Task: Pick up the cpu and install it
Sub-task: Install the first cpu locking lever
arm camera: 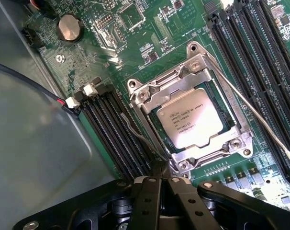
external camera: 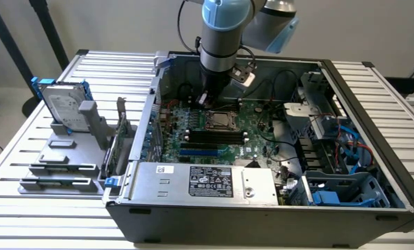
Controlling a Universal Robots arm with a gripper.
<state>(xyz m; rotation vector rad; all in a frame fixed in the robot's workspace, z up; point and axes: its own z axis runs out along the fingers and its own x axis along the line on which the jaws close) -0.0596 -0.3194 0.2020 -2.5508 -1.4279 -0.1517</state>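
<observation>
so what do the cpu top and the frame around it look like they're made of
cpu: dull silver-grey metal lid, probably; matte surface with printed text on it.
socket frame: bright bare metal, likely steel; shiny glints along its edges and at the screwed corners.

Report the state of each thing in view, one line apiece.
cpu, seated in the motherboard socket, not held.
gripper, shut, empty, beside the socket.
computer case, lying open.
memory slots, empty.
hard drive, upright in its holder outside the case.
</observation>
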